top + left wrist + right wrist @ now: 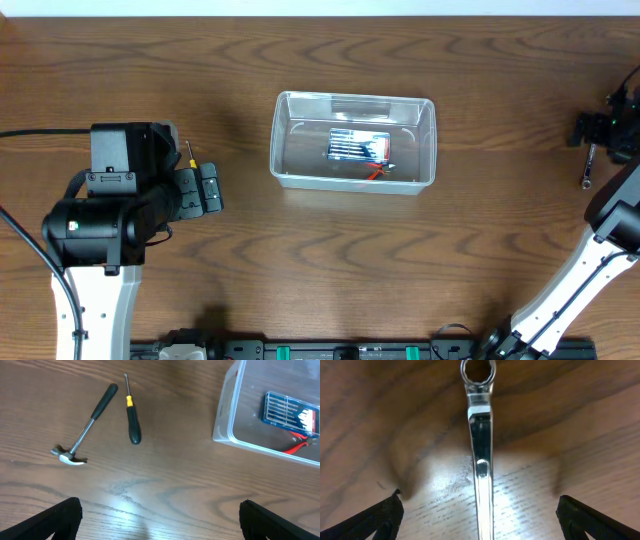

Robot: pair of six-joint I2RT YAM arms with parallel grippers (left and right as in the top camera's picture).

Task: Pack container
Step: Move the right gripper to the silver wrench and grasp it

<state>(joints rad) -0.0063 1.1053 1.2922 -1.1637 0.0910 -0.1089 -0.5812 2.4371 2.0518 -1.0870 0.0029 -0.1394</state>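
The container [300, 150] sits on the surface [320, 260] at centre, towards the far edge, and both arms stand well apart from it. Inside it we see a flat case of small drivers [358, 147] and, just beside that on the near side, a red-handled tool [377, 172]. The left wrist view shows the same two items through the container's open top.

The left end effector [208, 188] hovers left of the container. In its wrist view the fingers [55, 520] are spread wide to the lower corners with nothing between them, so it is released. On the bare wood ahead of it lie a hammer [82, 427] and a yellow-banded screwdriver [131, 412], side by side but apart.

The right end effector [610, 125] is at the far right edge, over a wrench [480, 460]. Its fingers [370, 520] are likewise spread wide. The wrench lies flat on the surface midway between them, untouched, with its ring end pointing away.
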